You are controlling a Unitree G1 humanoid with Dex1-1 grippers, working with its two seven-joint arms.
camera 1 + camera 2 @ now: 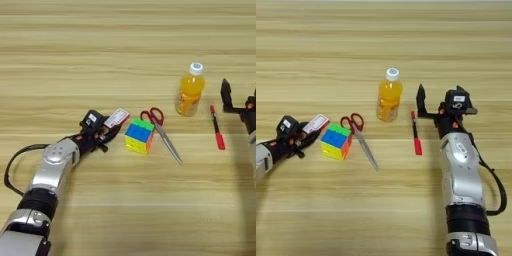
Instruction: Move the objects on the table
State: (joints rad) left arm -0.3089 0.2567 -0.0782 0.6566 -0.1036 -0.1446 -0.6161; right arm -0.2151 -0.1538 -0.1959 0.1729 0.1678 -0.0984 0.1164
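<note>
Left claw (107, 131) clenched on light, stiff box (116, 118) just left of puzzle cube; right claw (428, 107) released beside slim pen (415, 133).

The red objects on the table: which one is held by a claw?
The small red-and-white flat box, gripped by the left claw beside the puzzle cube. The red-handled scissors and the slim red pen lie free on the table.
</note>
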